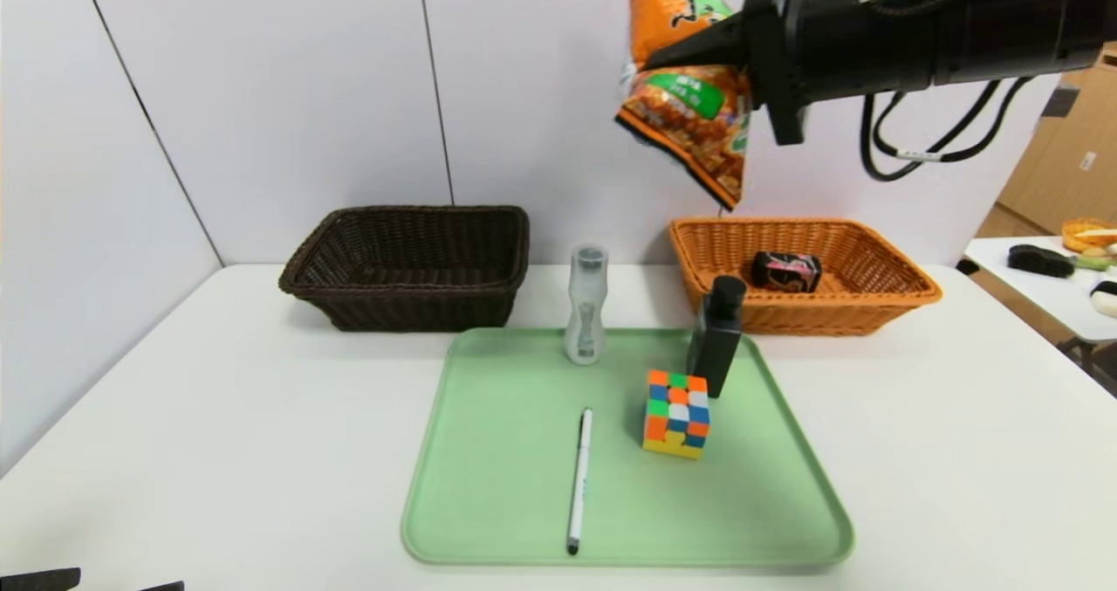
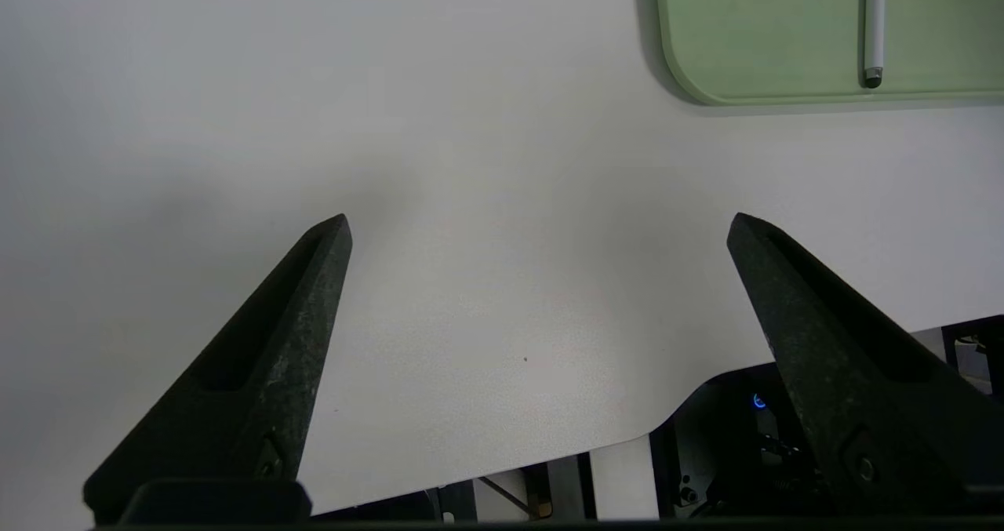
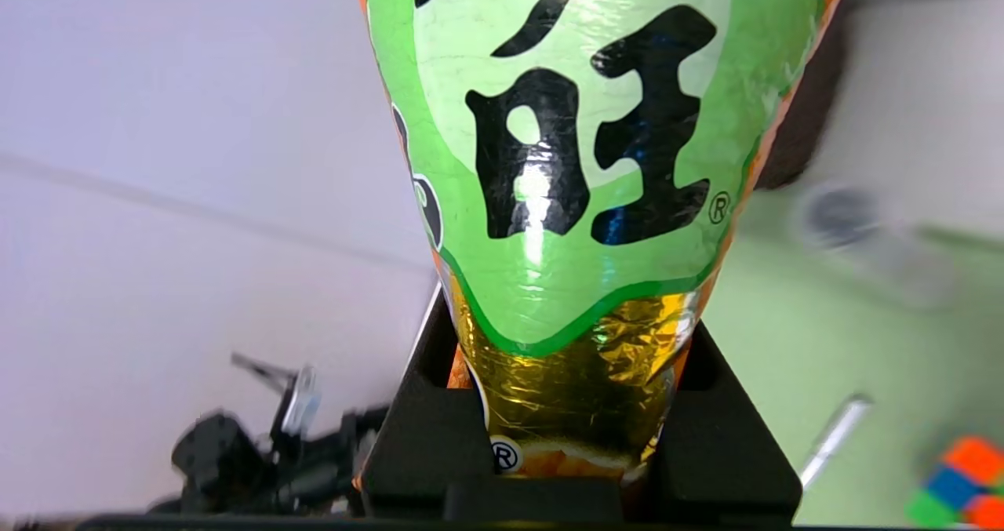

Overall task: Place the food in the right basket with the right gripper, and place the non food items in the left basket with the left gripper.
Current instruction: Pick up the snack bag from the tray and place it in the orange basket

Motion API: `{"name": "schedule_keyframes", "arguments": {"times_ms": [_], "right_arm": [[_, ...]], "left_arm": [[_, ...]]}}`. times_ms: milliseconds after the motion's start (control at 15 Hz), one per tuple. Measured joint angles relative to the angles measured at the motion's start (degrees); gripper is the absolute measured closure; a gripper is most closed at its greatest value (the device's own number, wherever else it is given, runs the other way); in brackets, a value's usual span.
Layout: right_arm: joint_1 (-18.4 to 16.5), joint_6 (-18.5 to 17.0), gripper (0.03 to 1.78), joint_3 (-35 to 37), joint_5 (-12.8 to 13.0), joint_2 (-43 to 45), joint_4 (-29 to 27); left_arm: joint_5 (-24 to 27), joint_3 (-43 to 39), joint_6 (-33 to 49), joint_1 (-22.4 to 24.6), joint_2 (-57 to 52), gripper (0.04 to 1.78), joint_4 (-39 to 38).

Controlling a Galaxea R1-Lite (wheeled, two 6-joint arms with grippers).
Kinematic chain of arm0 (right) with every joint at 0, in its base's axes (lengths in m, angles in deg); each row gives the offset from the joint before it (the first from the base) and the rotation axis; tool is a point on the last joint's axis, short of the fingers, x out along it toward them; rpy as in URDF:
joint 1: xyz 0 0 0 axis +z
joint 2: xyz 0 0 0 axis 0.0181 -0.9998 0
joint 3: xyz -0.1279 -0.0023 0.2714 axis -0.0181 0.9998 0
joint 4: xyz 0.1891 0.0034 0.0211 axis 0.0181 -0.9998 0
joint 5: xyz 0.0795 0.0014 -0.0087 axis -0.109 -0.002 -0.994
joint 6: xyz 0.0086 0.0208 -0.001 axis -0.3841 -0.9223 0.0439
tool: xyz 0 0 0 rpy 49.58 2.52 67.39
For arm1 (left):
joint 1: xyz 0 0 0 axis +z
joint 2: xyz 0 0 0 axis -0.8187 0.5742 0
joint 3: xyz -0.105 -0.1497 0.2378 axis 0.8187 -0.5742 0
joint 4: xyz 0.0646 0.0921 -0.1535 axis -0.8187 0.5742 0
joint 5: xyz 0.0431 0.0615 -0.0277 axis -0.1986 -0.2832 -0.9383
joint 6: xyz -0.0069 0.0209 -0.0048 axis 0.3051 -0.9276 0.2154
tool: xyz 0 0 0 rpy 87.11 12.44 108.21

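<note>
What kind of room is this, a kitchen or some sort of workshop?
Probably a robot test lab, not a kitchen: a bare white table against plain partition walls, a staged green tray of odd items, two sorting baskets, and the right gripper holding up a snack bag.

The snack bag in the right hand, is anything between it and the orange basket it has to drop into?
Nothing visible blocks it. The snack bag, held by the right hand, hangs in open air above the orange basket. A small dark packet already lies inside the basket, and the black bottle stands on the tray in front of it.
</note>
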Motion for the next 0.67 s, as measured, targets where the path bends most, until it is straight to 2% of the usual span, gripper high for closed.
{"name": "schedule_keyframes", "arguments": {"times_ms": [200, 400, 533, 667], "right_arm": [[-9.6, -3.2, 1.37, 0.2, -0.2, 1.2, -0.2], [-15.9, -11.5, 1.37, 2.2, 2.0, 1.6, -0.1], [-17.9, -13.8, 1.37, 5.9, 5.8, 1.7, -0.1], [-18.6, -16.6, 1.37, 9.9, 11.8, 1.6, 0.7]], "left_arm": [[0.0, -0.2, -0.1, 0.0, 0.2, 0.13, -0.3], [0.1, -0.4, -0.1, 0.0, 0.3, 0.13, -0.3], [0.1, -0.4, -0.1, 0.0, 0.3, 0.13, -0.4], [0.1, -0.5, -0.1, 0.0, 0.3, 0.13, -0.4]]}}
